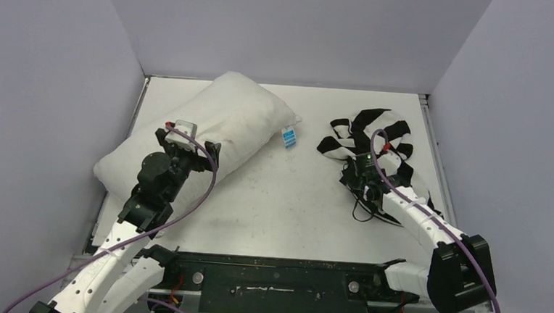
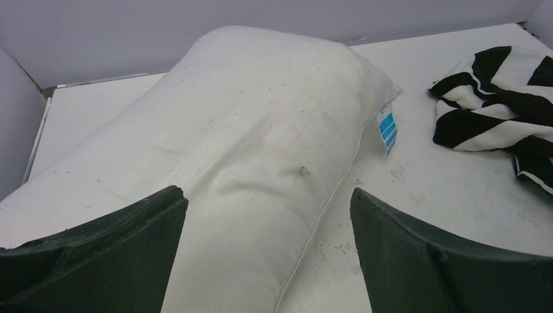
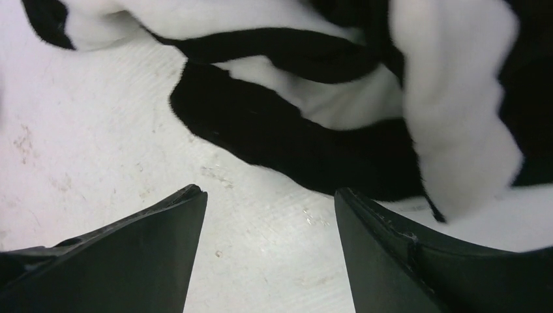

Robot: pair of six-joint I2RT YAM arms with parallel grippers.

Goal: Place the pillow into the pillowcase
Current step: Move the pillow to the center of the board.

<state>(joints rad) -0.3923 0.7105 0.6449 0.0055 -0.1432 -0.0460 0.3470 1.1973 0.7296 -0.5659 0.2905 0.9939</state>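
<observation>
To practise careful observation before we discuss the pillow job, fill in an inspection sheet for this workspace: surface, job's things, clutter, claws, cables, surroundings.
Surface: white table, scuffed and speckled with dirt.
Job's things: pillow lies diagonally on the left, with a blue tag at its corner. The pillowcase lies crumpled on the right, apart from the pillow, which is not in it.
Clutter: nothing seen.
Claws: left claw open over the pillow. Right claw open at the pillowcase's edge, bare table between its jaws.
Cables: purple cables run along both arms.
Surroundings: plain pale walls on three sides.
</observation>
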